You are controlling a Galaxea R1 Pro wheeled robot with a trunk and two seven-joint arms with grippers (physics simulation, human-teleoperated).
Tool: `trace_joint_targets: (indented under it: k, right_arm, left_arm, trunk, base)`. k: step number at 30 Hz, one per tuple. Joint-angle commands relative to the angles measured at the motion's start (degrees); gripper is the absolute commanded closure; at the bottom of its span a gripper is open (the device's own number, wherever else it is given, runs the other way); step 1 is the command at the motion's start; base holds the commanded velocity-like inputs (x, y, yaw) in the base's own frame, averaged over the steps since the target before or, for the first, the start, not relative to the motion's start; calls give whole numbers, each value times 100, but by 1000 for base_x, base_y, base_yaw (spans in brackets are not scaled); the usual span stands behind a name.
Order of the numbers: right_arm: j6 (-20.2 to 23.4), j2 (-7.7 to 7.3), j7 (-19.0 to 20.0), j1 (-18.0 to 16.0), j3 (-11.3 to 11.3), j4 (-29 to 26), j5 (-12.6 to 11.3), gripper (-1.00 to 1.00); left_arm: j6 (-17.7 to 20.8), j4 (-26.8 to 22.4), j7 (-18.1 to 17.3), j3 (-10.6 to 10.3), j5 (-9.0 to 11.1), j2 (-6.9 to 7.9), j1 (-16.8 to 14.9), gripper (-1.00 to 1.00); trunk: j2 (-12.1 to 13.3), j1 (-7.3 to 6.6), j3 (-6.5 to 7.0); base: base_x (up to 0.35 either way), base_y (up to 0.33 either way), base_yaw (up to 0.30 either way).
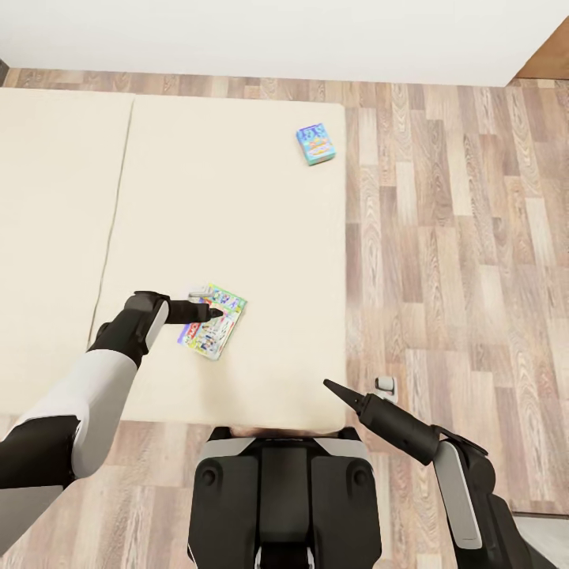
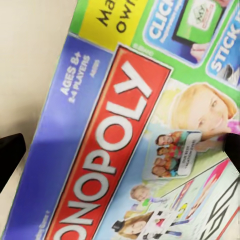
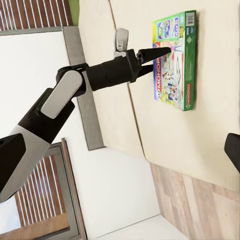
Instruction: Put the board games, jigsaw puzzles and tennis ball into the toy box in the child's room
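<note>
The left gripper [image 1: 212, 313] hangs directly over the MONOPOLY box [image 1: 213, 322], which lies flat on the cream mattress [image 1: 237, 205] of the bed near its near edge; in the left wrist view the fingertips [image 2: 10, 155] stand wide apart at either side of the lid, apparently not clamping it. A second, smaller blue game box [image 1: 315, 143] lies far off near the mattress's right edge. The right gripper [image 1: 340, 393] hovers at the bed's near right corner, over the wood plank floor [image 1: 458, 237]; whether it is parted I cannot tell.
</note>
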Motion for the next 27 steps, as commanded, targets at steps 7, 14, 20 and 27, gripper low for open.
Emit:
trace_joint_targets:
  k: [7, 14, 20, 27]
  right_arm:
    - [26, 11, 13, -3, -7, 0, 3, -100]
    - [26, 11, 13, -3, -10, 0, 3, -100]
    - [26, 11, 19, -3, -6, 0, 3, -100]
    - [26, 8, 19, -3, -10, 0, 3, -100]
  left_arm:
    - [47, 415, -82, 45, 105, -1, 2, -100]
    - [48, 415, -82, 38, 105, -5, 2, -100]
    - [49, 415, -82, 41, 105, -5, 2, -100]
    - [47, 415, -89, 52, 105, -1, 2, -100]
  trunk:
    - [-6, 6, -6]
    - [-6, 6, -6]
    - [-6, 6, -6]
    - [-6, 6, -6]
  base:
    - [-5, -47, 0]
    - [-19, -91, 0]
    - [-1, -42, 0]
    - [0, -140, 0]
